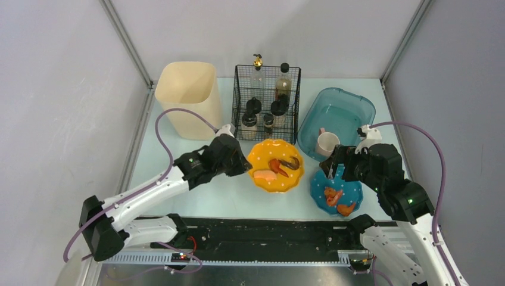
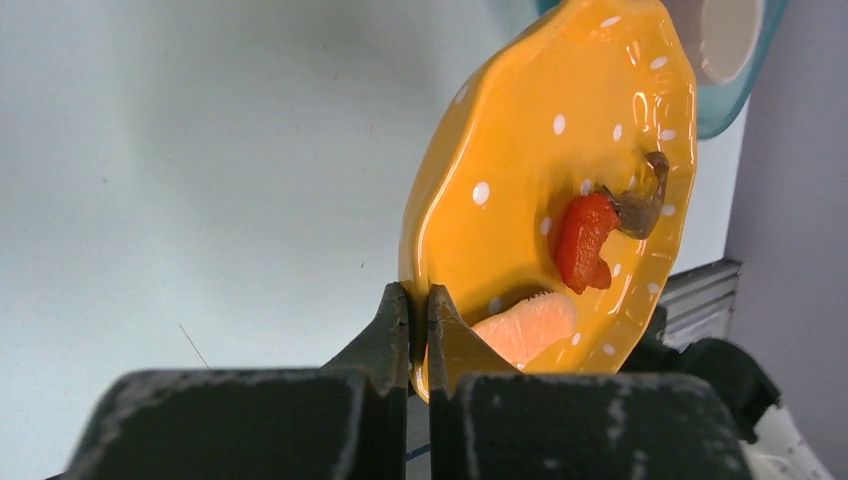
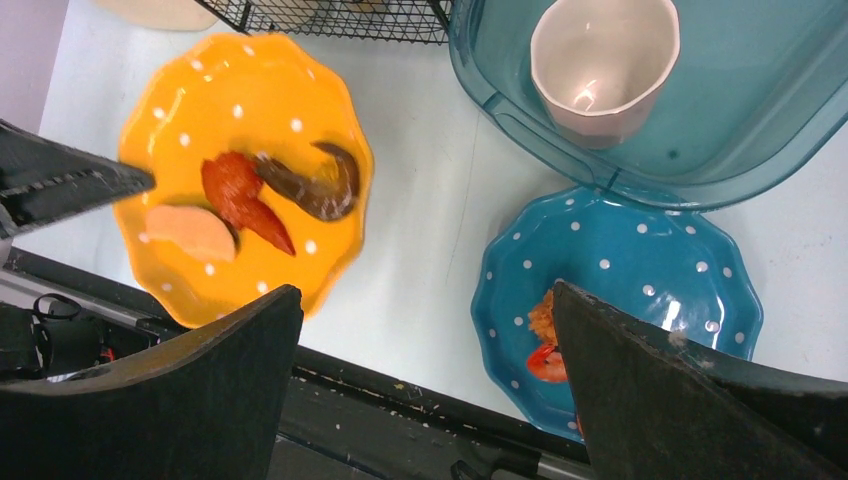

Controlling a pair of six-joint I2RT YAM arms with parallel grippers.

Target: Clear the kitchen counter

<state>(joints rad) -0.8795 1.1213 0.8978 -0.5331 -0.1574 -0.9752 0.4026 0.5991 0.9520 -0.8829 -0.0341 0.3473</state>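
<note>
Quick status on clearing the desk [image 1: 226, 199]: early days, I reckon. My left hand [image 2: 418, 300] is pressed together on the near rim of the orange plate [image 2: 520, 120], pinching it. Can't tell if the plate is off the desk at all. The food scraps [image 2: 585, 240] sit on it just past my fingertips. My right hand [image 3: 425, 295] is spread wide with nothing in it, hovering over the far edge of the blue plate [image 3: 640, 270], which has its own leftovers [image 3: 545, 340].

Done so far, as I read it: only the cup [image 3: 603, 60], which sits inside the teal tub [image 3: 760, 110] beyond my right hand. Left to do: both plates, probably scraps into the beige bin [image 1: 189, 98] beyond my left hand, then plates into the tub. The wire basket [image 1: 267, 101] of bottles stands between bin and tub; no idea if that counts.
</note>
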